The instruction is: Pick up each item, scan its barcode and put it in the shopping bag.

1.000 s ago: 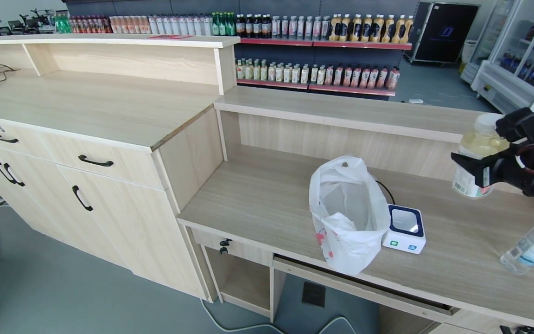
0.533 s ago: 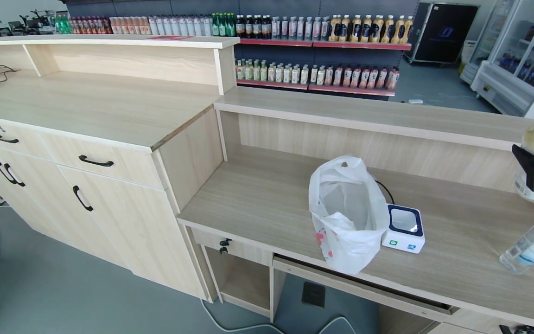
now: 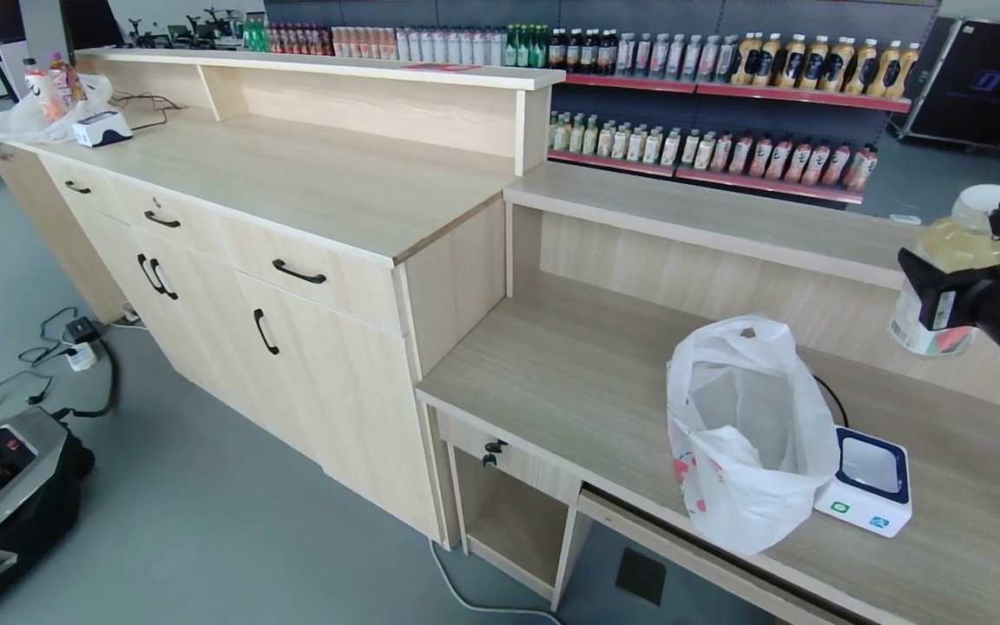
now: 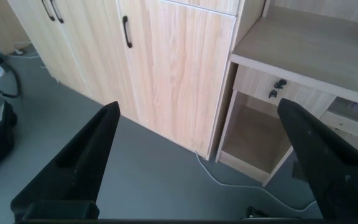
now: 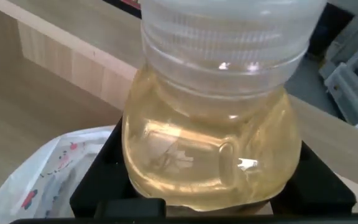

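Pale wood everywhere in the head view. A stepped counter (image 3: 552,365) runs across, and the white shopping bag (image 3: 747,434) stands on the lower part with its mouth open. A small white and blue scanner (image 3: 869,482) sits just beside the bag on the robot's right, with a black cable (image 3: 830,395) running off behind it. Over at the right edge the right gripper (image 3: 943,291) is up in the air, clamped around a bottle (image 3: 951,247) of yellowish liquid with a white cap. The bottle is upright, above the countertop, off to the right of the bag and not touching the bag or the scanner. Shelves (image 3: 726,87) full of drinks line the back.

In the left wrist view, the left gripper (image 4: 197,106) has its two black fingers (image 4: 86,162) spread wide with nothing between them. It's over the grey floor (image 4: 135,168), next to the cabinet (image 4: 179,62) doors and the open cubby under the counter.

In the right wrist view you get the same bottle really close up. The clear ribbed neck and yellow liquid sit pinched between the dark fingers (image 5: 98,180) on both sides. A bit of the white bag with red print peeks out lower down, and the wood counter is behind it.
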Available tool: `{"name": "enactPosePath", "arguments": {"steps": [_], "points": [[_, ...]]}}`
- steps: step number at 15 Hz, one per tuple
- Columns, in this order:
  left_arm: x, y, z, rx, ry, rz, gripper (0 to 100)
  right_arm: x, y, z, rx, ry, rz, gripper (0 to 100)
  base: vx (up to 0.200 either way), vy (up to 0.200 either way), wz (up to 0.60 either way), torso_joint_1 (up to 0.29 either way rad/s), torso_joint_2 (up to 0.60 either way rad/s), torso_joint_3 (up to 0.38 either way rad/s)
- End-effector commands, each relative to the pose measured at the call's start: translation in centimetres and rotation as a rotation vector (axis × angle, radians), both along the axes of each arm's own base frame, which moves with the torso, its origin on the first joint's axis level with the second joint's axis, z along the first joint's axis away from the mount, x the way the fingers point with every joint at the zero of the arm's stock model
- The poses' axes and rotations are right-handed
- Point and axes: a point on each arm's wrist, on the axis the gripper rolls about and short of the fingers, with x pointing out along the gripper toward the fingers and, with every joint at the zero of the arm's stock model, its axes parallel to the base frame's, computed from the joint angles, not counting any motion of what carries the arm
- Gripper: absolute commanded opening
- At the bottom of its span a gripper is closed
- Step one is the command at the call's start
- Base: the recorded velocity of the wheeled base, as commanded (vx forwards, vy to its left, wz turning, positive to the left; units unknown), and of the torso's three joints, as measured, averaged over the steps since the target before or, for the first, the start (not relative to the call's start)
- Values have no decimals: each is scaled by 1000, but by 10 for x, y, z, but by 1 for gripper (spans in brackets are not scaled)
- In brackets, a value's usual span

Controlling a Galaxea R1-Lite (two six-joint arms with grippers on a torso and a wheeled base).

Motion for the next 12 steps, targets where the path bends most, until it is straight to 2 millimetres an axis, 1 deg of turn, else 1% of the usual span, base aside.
{"name": "enactPosePath", "arguments": {"steps": [1,2,4,6,7,8,10,12], "points": [[0,0,0,0,0,0,100,59,1,-48,123,116,79,0,0,0,0,0,0,0],[0,0,0,0,0,0,100,69,1,-61,136,147,83,0,0,0,0,0,0,0],[0,0,0,0,0,0,100,97,1,-101,169,229,88,0,0,0,0,0,0,0],[0,0,0,0,0,0,100,115,0,-128,176,257,91,0,0,0,0,0,0,0],[0,0,0,0,0,0,100,122,3,-141,176,266,101,0,0,0,0,0,0,0],[0,0,0,0,0,0,100,127,5,-151,174,268,130,0,0,0,0,0,0,0],[0,0,0,0,0,0,100,132,8,-161,170,285,206,0,0,0,0,0,0,0],[0,0,0,0,0,0,100,151,16,-168,177,259,249,0,0,0,0,0,0,0]]}}
